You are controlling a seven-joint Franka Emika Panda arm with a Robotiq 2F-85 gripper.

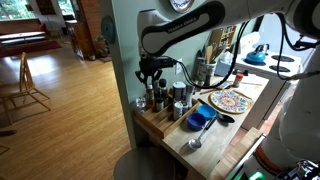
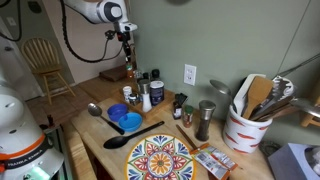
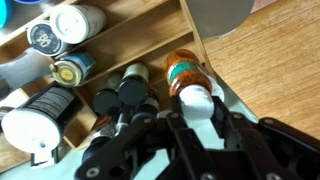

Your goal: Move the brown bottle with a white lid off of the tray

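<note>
The brown bottle with a white lid is between my gripper's fingers in the wrist view, and the fingers press on both sides of its lid. It is held in the air above the edge of the light wooden tray. In both exterior views my gripper hangs over the end of the tray, with the brown bottle just below it. The bottle is lifted off the tray floor.
Several other bottles and jars crowd the tray. A blue bowl, a metal spoon, a colourful round plate and a utensil crock stand on the counter, which has a wall behind it.
</note>
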